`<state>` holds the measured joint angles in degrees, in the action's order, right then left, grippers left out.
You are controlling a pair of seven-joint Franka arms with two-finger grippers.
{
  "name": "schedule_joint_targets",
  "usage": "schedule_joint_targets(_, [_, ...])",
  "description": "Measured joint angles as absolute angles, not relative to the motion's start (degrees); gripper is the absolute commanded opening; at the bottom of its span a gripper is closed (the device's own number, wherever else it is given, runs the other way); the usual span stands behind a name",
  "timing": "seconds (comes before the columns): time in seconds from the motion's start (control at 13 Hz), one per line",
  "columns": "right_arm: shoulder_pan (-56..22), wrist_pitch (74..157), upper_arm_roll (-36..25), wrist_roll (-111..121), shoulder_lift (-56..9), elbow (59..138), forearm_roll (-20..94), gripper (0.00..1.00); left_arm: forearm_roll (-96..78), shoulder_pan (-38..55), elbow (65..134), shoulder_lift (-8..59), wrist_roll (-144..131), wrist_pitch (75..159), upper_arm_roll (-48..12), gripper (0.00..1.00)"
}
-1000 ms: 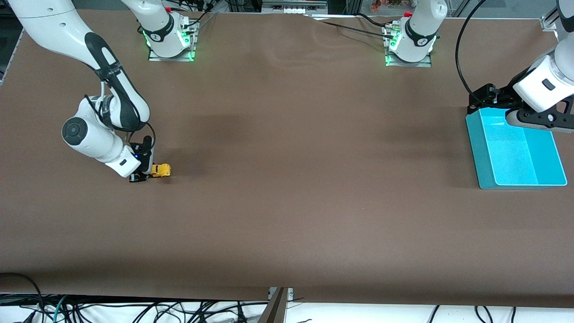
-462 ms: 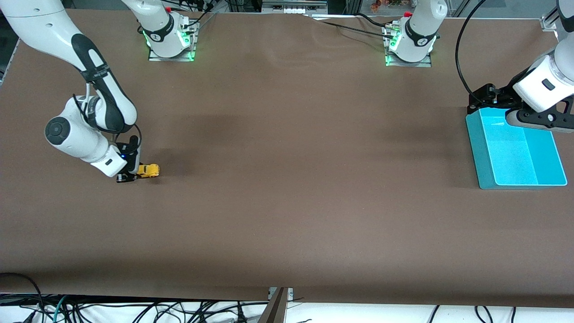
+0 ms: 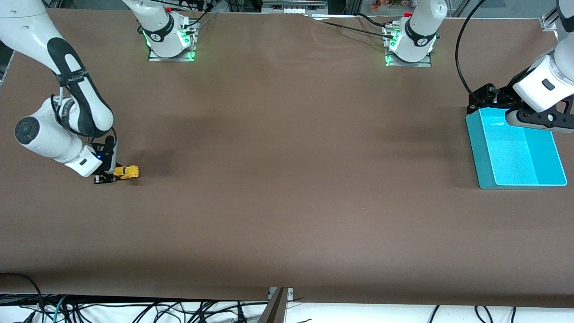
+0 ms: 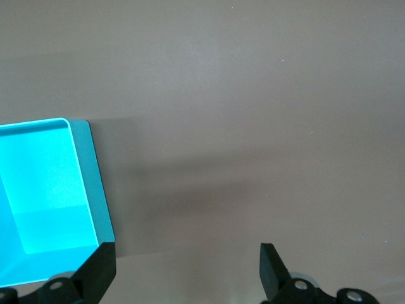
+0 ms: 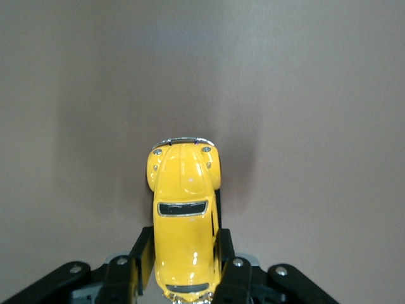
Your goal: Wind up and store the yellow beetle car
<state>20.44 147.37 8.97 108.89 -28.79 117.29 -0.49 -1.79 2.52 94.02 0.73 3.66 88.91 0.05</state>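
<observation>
The car [image 3: 126, 172] [image 5: 183, 218] was a tiny, glossy yellow toy with a rounded beetle body, a dark windscreen, a chrome bumper across its nose and two small headlamps. It sat low at the brown table, upright, at the right arm's end. Its rear half was pinched at the sides between black fingers [image 5: 139, 256], and its nose pointed toward the left arm's end.

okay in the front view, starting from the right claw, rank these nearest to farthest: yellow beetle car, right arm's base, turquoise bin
1. yellow beetle car: gripped in the right claw, on the table.
2. right arm's base: along the table's top edge.
3. turquoise bin: at the left arm's end.
</observation>
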Motion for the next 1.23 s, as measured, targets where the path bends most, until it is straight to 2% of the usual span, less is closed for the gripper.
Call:
schedule_joint_targets(0.23, [20.9, 146.9, 9.3, 109.1, -29.0, 116.9, -0.5, 0.23, -1.8, 2.5, 94.0, 0.7, 3.7, 88.9, 0.1, 1.00])
schedule_joint_targets(0.38, [20.9, 146.0, 9.5, 109.0, -29.2, 116.4, -0.5, 0.51, -1.8, 2.5, 94.0, 0.7, 3.7, 88.9, 0.1, 1.00])
schedule_joint_targets(0.54, [20.9, 144.3, 10.5, 108.3, -29.9, 115.4, -0.5, 0.73, -1.8, 2.5, 94.0, 0.7, 3.7, 88.9, 0.1, 1.00])
schedule_joint_targets(0.62, [20.9, 144.0, 11.1, 108.0, -30.7, 114.9, -0.5, 0.90, -1.8, 2.5, 94.0, 0.7, 3.7, 88.9, 0.1, 1.00])
schedule_joint_targets(0.69, [20.9, 143.6, 11.7, 107.7, -31.4, 114.3, -0.5, 1.00, -1.8, 2.5, 94.0, 0.7, 3.7, 88.9, 0.0, 1.00])
schedule_joint_targets(1.23, [20.9, 135.6, 14.5, 104.4, -31.9, 107.6, -0.5, 1.00, -1.8, 2.5, 94.0, 0.7, 3.7, 88.9, 0.0, 1.00])
